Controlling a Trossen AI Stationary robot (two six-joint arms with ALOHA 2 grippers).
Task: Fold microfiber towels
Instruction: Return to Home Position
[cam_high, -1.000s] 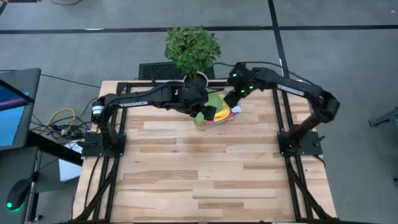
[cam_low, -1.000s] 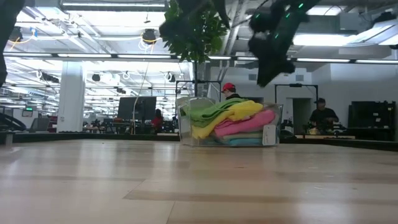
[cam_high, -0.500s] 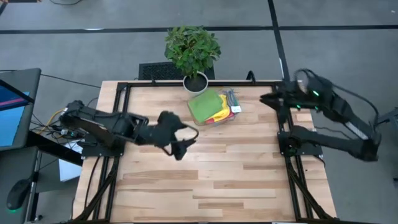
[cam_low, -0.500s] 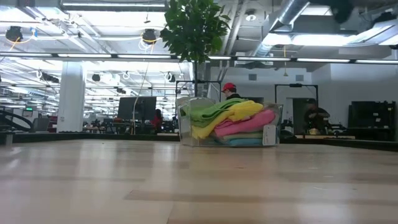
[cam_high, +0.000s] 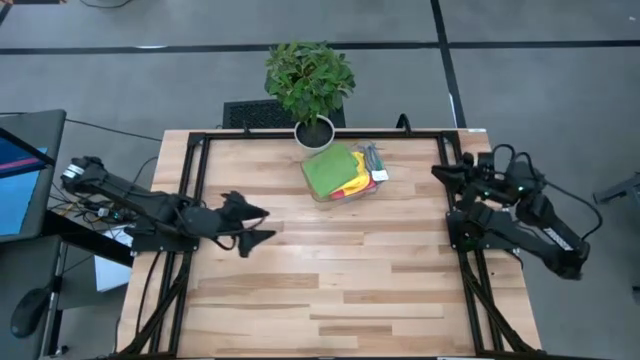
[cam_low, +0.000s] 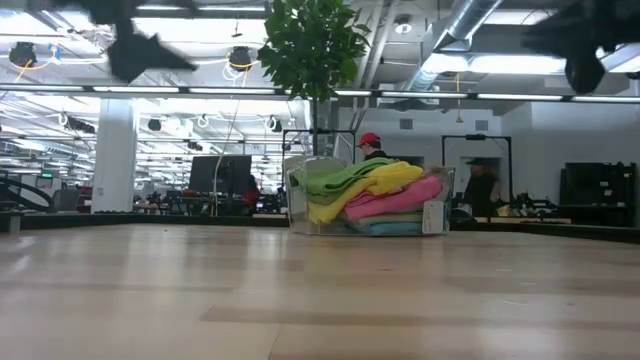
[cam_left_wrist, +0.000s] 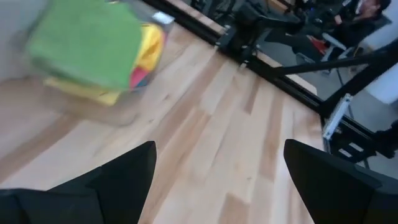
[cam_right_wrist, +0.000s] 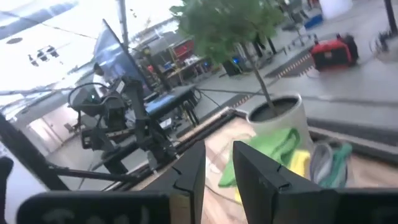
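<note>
A stack of microfiber towels (cam_high: 330, 170), green on top of yellow, pink and a grey-teal one, lies piled in a clear plastic tray (cam_low: 436, 214) at the table's far middle. The stack also shows in the low view (cam_low: 365, 190), the left wrist view (cam_left_wrist: 87, 46) and the right wrist view (cam_right_wrist: 273, 146). My left gripper (cam_high: 262, 224) is open and empty above the table's left part, well left of the tray; its fingers stand wide apart in the left wrist view (cam_left_wrist: 217, 180). My right gripper (cam_high: 438, 172) is at the right edge, empty, with a narrow gap between its fingers (cam_right_wrist: 219, 168).
A potted plant (cam_high: 310, 80) stands just behind the tray at the table's far edge. Black frame rails (cam_high: 455, 200) run along the table's left, right and far sides. The bare wooden tabletop (cam_high: 330, 270) spreads out in front of the tray. People show in the room beyond (cam_low: 370, 145).
Both grippers have drawn back from above the tray. My left gripper has gone toward the table's left and near side, my right gripper toward the right edge. The towels have stayed piled in the tray.
</note>
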